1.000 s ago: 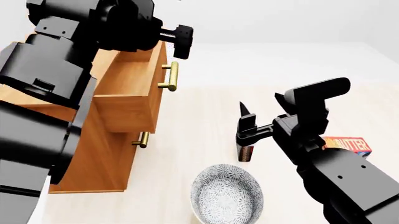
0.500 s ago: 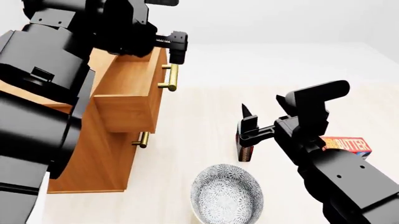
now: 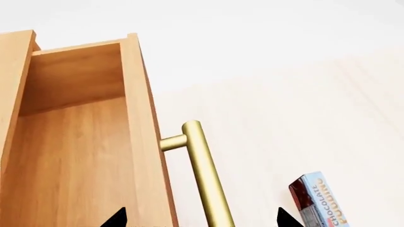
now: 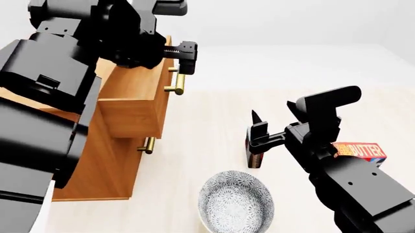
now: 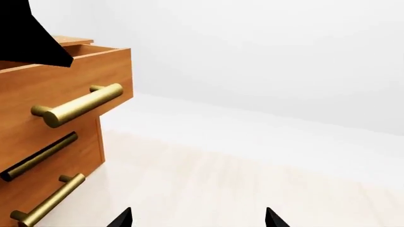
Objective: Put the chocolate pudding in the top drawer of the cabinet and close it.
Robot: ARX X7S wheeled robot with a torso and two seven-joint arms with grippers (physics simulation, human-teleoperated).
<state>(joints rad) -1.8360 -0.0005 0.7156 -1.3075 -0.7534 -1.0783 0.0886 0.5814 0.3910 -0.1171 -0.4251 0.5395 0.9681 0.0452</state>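
The cabinet (image 4: 110, 160) stands at the left with its top drawer (image 4: 133, 97) pulled out. The left wrist view shows the drawer's bare wooden inside (image 3: 69, 156) and its brass handle (image 3: 203, 175). My left gripper (image 4: 180, 57) is open just above that handle (image 4: 176, 80); in the left wrist view the left gripper (image 3: 198, 220) has a fingertip on either side of the drawer front and handle. The chocolate pudding (image 4: 255, 157) stands on edge on the pale surface; it also shows in the left wrist view (image 3: 315, 201). My right gripper (image 4: 259, 132) is open and empty just above it; in its own view the right gripper (image 5: 197, 218) holds nothing.
A patterned bowl (image 4: 234, 204) sits near the front, close below the pudding. A red butter box (image 4: 360, 151) lies behind my right arm. The lower drawer (image 4: 126, 160) is shut, with its small handle (image 4: 147, 144); that handle also shows in the right wrist view (image 5: 47, 205).
My left gripper has come down a little toward the top drawer's handle. The right arm, pudding and drawer have hardly moved.
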